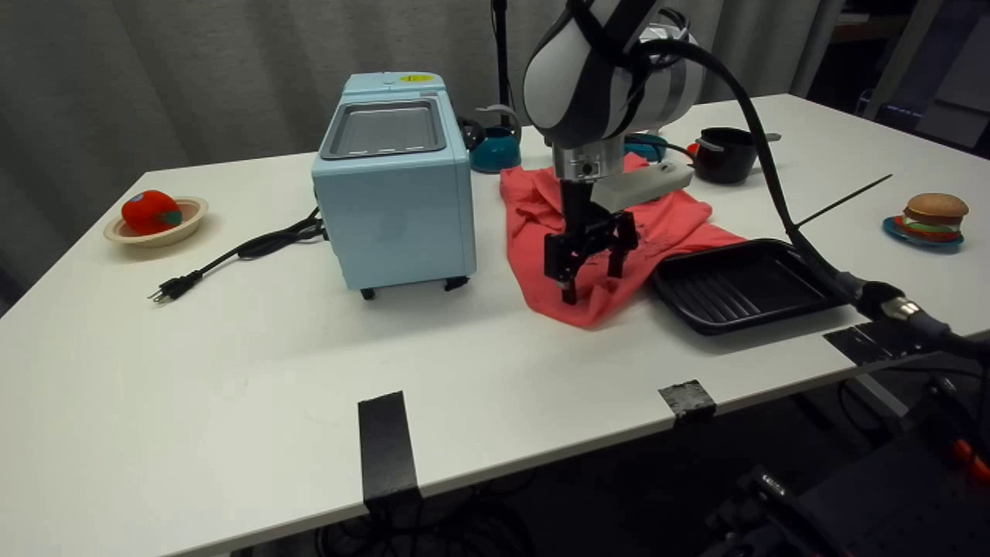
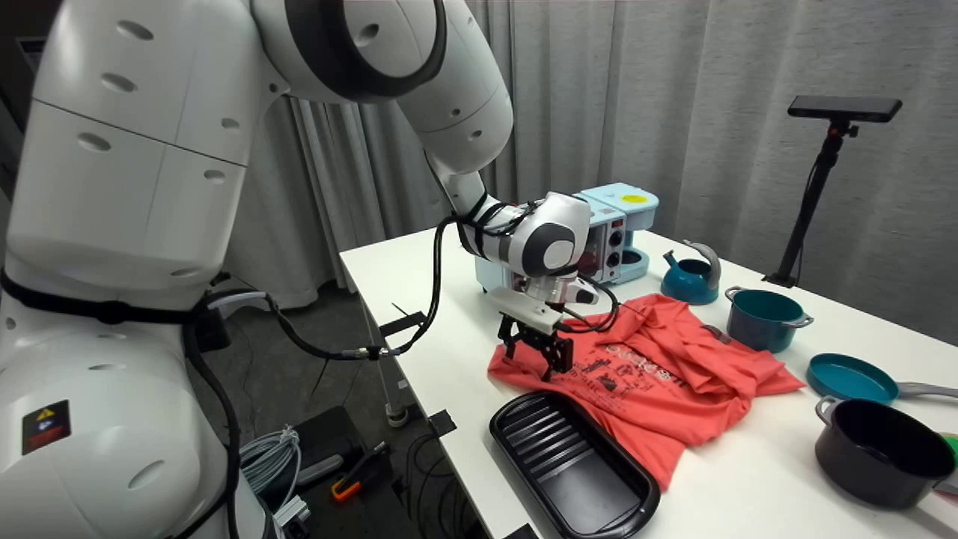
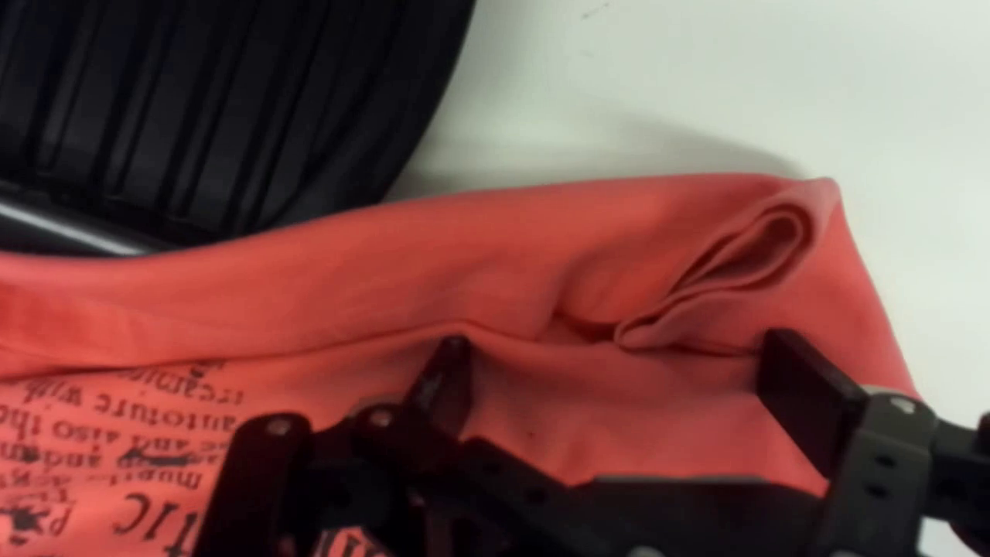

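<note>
My gripper points down over a corner of the coral-red printed T-shirt, my two black fingers spread wide and gripping nothing. In the wrist view a curled fold of the cloth lies just ahead of my fingertips; I cannot tell whether they touch the fabric. The shirt lies rumpled on the white table, its black lettering facing up. Just beside it, between it and the table edge, is the ribbed black grill pan. In an exterior view the light-blue toaster oven stands near me, its black power cord running out over the tabletop. On the shirt's side away from the grill pan are the teal kettle, the teal pot, the teal frying pan and the black pot. Well apart from me, a toy hamburger sits on a small teal plate, and a red toy tomato rests in a beige bowl
</note>
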Motion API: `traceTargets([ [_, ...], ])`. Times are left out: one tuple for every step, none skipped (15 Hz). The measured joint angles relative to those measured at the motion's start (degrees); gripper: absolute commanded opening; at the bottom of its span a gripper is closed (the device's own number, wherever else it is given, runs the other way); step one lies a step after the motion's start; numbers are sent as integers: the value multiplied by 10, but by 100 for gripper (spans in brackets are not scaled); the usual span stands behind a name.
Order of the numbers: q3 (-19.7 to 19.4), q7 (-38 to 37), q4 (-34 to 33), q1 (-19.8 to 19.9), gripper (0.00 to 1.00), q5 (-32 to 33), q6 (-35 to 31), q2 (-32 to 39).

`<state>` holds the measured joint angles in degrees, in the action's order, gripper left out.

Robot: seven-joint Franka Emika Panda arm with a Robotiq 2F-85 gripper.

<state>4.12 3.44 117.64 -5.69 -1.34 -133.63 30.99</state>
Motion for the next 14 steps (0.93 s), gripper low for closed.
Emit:
traceTargets([
  [0,0,3,-1,57,0,-6,-1],
  [0,0,5,-1,50,1,-11,-1],
  [0,0,8,-1,42,2,-17,-2],
  [-1,0,10,-1,35,4,-22,-2],
  [-2,0,13,-1,28,9,-28,-3],
  [-3,0,14,-1,19,15,-32,-4],
  [-5,-1,17,-1,12,21,-36,-5],
  [-7,-1,20,-1,4,26,-38,-7],
  [-8,-1,23,0,0,30,-38,-11],
  [-10,-1,26,0,0,34,-38,-15],
  [-11,-1,29,0,0,37,-37,-20],
  [-11,0,33,1,0,38,-36,-26],
  [-11,3,37,3,0,39,-34,-32],
  [-11,9,40,5,0,39,-31,-39],
])
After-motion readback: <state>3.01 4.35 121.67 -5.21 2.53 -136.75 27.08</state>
